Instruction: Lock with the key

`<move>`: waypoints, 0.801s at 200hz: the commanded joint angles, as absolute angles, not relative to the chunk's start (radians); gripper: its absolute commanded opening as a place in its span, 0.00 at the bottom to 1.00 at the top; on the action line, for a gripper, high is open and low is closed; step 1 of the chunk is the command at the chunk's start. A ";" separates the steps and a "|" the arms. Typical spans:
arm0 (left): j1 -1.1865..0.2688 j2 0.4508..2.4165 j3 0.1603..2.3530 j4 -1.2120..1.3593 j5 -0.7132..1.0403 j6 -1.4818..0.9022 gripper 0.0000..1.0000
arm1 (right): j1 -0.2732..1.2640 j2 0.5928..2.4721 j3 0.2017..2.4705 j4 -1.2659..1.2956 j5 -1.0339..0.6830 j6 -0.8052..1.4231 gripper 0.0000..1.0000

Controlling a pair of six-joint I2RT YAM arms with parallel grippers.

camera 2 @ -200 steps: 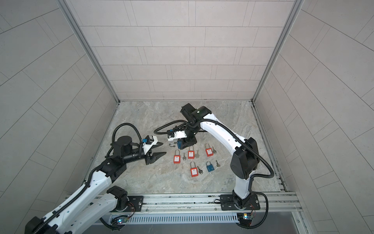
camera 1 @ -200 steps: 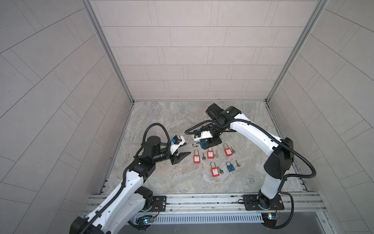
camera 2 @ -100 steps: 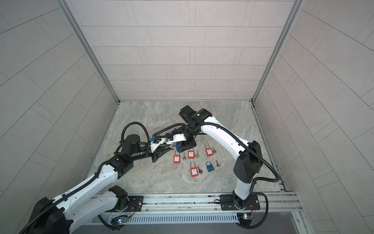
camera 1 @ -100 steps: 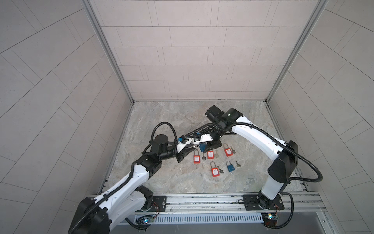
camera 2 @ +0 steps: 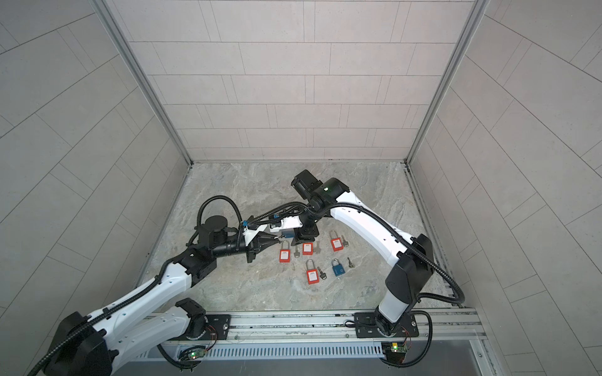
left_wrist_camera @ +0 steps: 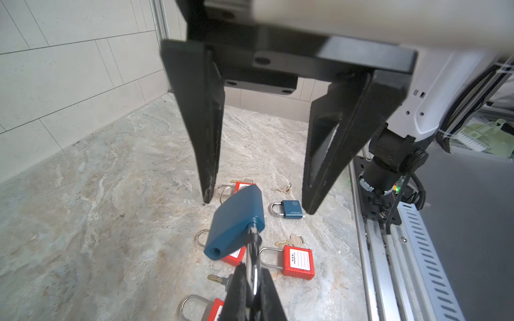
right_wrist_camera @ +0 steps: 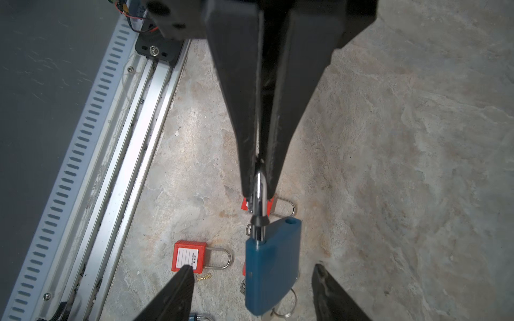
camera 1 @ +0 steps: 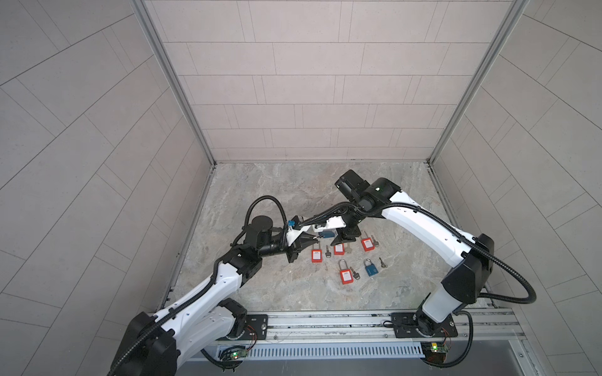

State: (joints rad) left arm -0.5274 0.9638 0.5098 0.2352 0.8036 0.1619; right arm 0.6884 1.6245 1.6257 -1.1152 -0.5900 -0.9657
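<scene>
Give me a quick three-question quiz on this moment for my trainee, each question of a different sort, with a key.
1. Multiple choice: the left hand holds the blue padlock that is off the table by: A) its body, B) its shackle, C) a key.
2. True or false: the right hand is clamped shut on that padlock.
3. Fill in: ___ red padlocks lie on the table.
Key: 1 B; 2 false, its fingers stand open on either side of the body; 3 four.

Blue padlock [left_wrist_camera: 236, 222], shackle [left_wrist_camera: 253, 250] clamped in left hand [left_wrist_camera: 253, 269]; right hand [left_wrist_camera: 258, 205] spread wide just behind. Red padlocks [left_wrist_camera: 299, 262] x4, small blue padlock [left_wrist_camera: 291, 210] x1 on worktop [left_wrist_camera: 111, 194].
</scene>
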 commanded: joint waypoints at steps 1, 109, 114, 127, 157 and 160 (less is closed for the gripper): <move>-0.534 0.935 0.518 0.354 0.874 0.108 0.00 | 0.685 1.582 1.582 -1.137 -0.585 -0.936 0.70; -0.562 0.896 0.508 0.390 0.893 0.102 0.00 | 0.685 1.609 1.589 -1.164 -0.704 -0.951 0.24; -0.562 0.896 0.509 0.391 0.894 0.102 0.00 | 0.685 1.607 1.585 -1.167 -0.707 -0.954 0.22; -0.563 0.895 0.512 0.393 0.894 0.106 0.00 | 0.684 1.606 1.580 -1.175 -0.709 -0.957 0.13; -0.573 0.897 0.515 0.399 0.890 0.110 0.00 | 0.684 1.617 1.596 -1.200 -0.721 -0.963 0.02; -0.574 0.898 0.515 0.397 0.889 0.113 0.00 | 0.684 1.618 1.599 -1.204 -0.727 -0.965 0.01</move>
State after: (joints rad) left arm -0.5629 0.9207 0.5049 0.3107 0.8742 0.1028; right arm 0.6823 1.6127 1.5726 -1.1412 -0.6750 -0.9375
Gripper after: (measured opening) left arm 0.072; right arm 0.192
